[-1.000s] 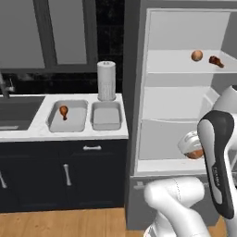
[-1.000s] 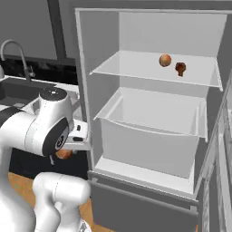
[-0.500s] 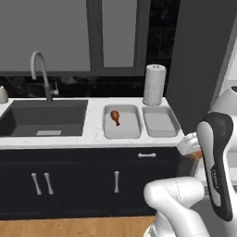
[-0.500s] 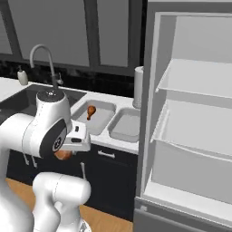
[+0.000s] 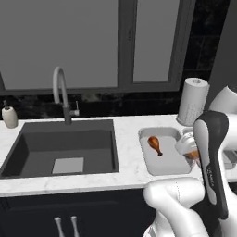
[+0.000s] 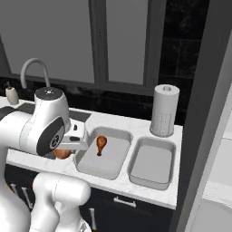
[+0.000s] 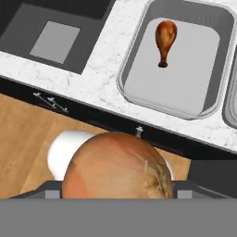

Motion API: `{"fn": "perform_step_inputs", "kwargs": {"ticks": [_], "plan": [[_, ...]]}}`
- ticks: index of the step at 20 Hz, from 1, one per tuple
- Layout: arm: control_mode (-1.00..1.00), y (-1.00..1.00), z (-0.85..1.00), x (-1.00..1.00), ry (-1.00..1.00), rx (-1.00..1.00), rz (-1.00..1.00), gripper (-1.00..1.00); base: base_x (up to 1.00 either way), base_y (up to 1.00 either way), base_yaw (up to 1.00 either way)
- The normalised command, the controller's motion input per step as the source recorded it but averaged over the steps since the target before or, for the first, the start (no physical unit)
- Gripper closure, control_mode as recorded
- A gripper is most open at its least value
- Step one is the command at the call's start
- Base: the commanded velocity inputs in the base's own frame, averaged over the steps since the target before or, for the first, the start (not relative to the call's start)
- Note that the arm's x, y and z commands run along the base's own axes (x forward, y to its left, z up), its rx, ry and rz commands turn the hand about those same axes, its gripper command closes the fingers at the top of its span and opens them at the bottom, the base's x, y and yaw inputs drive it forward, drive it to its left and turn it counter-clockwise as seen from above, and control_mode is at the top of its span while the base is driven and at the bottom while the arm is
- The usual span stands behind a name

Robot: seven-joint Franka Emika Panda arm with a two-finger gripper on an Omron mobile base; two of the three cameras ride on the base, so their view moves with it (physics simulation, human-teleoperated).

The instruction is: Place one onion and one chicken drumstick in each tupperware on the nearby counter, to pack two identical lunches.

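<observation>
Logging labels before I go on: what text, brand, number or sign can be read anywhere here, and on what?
None: there is no readable text in these pictures.
Soap bottle: plain, no label.
Paper towel roll: dotted texture only, no print.
Tupperware with the drumstick: unmarked.
Onion: bare skin.

A dark sink (image 5: 60, 148) was sunk into the worktop at the left, a curved grey faucet (image 5: 60, 92) rising at its far edge and a soap bottle (image 5: 9, 115) standing left of it. Behind ran a black backsplash (image 5: 115, 106) under grey glazed panels (image 5: 60, 41). A paper towel roll (image 6: 165, 110) stood at the right. Wooden flooring (image 7: 28, 139) lay below.
</observation>
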Motion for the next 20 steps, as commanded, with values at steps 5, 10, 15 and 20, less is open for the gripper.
{"fn": "perform_step_inputs", "kwargs": {"ticks": [5, 10, 15, 20], "plan": [[-1.00, -0.26, -0.28, 0.64, 0.00, 0.00, -0.17, 1.00, 0.20, 0.00, -0.05], [-1.00, -0.30, -0.60, 0.46, 0.01, 0.00, -0.17, 1.00, 0.00, 0.00, 0.00], [-1.00, -0.12, -0.64, 0.37, 0.00, 0.00, -0.14, 1.00, 0.00, 0.00, 0.00], [-1.00, -0.04, -0.44, 0.42, 0.00, 0.00, -0.11, 1.00, 0.00, 0.00, 0.00]]}}
